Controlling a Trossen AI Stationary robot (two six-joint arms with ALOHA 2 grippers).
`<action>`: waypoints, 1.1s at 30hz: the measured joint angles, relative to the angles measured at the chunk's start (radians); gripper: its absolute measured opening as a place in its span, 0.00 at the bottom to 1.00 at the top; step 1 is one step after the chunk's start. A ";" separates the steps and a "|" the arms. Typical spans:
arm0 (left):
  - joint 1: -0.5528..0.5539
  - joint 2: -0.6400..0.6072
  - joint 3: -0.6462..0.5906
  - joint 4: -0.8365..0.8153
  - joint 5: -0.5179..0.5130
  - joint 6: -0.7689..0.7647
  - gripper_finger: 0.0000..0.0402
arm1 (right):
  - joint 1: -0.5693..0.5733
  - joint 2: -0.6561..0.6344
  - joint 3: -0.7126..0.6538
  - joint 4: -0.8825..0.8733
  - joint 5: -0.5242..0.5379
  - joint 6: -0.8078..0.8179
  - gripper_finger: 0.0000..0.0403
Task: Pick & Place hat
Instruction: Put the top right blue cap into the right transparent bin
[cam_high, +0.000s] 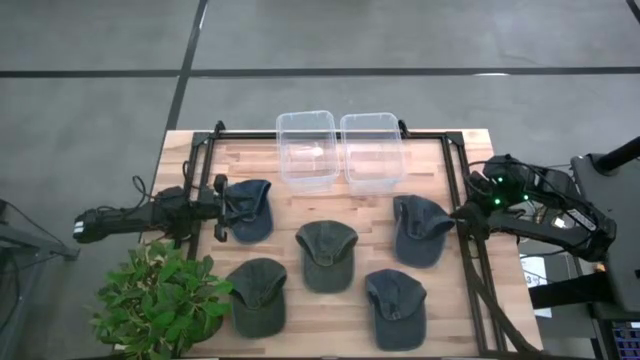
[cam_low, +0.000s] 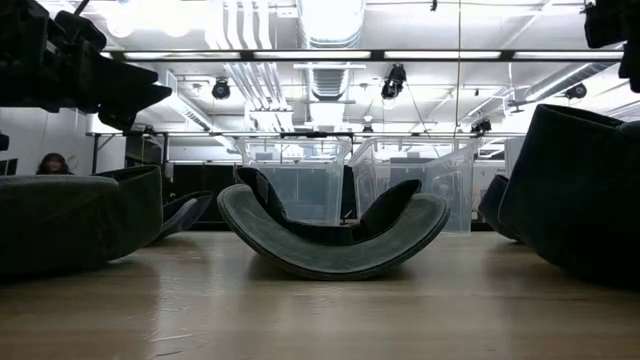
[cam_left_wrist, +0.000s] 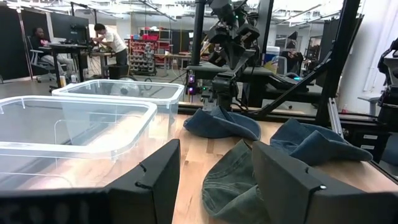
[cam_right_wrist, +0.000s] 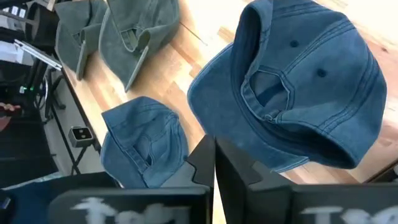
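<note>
Wooden table (cam_high: 440, 305) — caps (cam_high: 326, 255), bins (cam_high: 307, 148), plant (cam_high: 160, 300)

Plant (cam_high: 160, 300) cut off below.

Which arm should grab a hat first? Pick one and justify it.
Probably the left. The left gripper is open, right at the blue hat, near the left bin. The right gripper is shut at the edge of the right blue hat.

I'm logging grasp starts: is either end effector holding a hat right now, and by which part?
Neither holds anything. The left end effector is open beside the blue hat at the table's left edge; the right end effector is shut above the right blue hat.
</note>
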 joint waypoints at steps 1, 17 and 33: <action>0.000 0.000 0.000 0.000 0.000 0.000 0.48 | 0.000 -0.001 0.000 0.000 0.000 0.007 0.02; 0.000 0.000 0.000 0.000 0.000 -0.001 0.48 | 0.000 0.019 -0.001 0.103 -0.178 0.172 0.02; 0.000 0.000 0.000 0.000 0.000 -0.008 0.48 | 0.192 0.316 0.090 0.111 -0.221 0.345 0.02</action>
